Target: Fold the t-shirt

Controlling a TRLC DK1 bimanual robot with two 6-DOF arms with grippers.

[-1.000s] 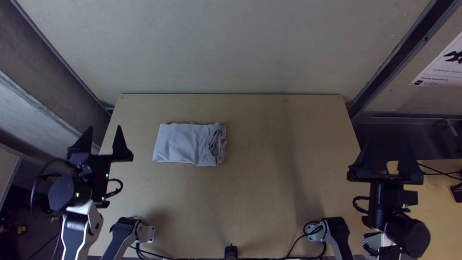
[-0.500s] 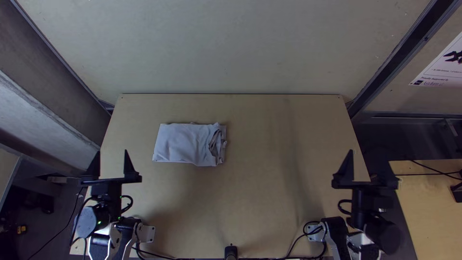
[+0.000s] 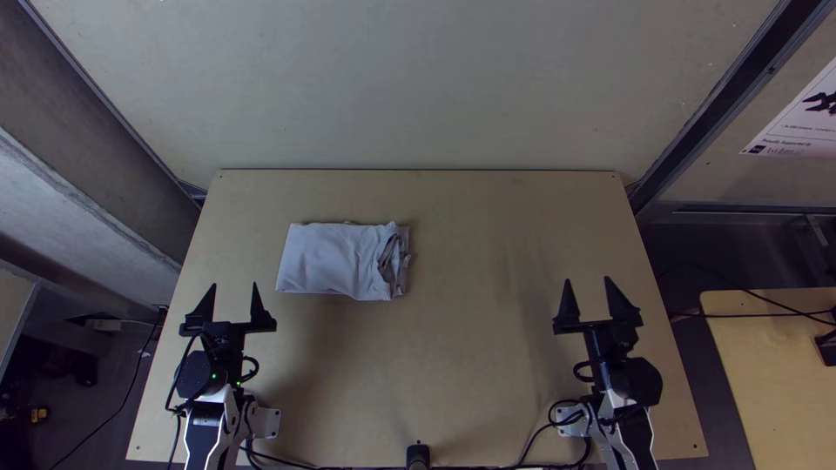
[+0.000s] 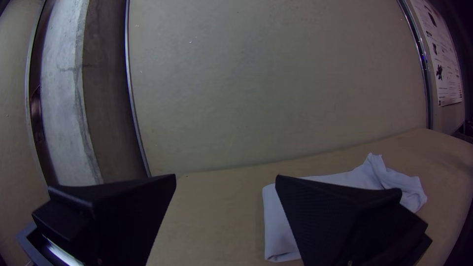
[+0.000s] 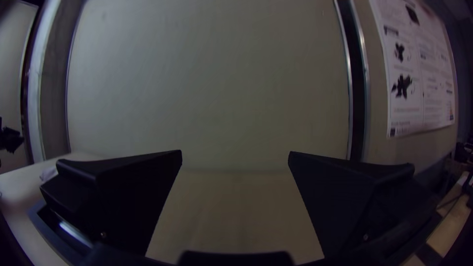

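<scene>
The t-shirt [image 3: 335, 258] is found folded into a compact, roughly rectangular bundle, laid flat on the worktop [image 3: 461, 348], left of its centre and in the far half. A fairly smooth upper face is presented; at the end towards the right arm, loose edges and crumpled layers are noted. The number of folds cannot be told. The left claw [image 3: 234, 285] is positioned over the near left part of the worktop, pointed towards the far edge, its two fingers set wide apart. In the left wrist view, the t-shirt is partly hidden by one finger [image 4: 340, 221]. The right claw [image 3: 588, 280] is positioned over the near right part, likewise wide, well apart from the t-shirt. Black cables [image 3: 533, 439] are run along the near edge. A pale wall [image 3: 409, 87] is noted beyond the far edge, and a printed poster [image 3: 797, 122] is mounted at the right.
</scene>
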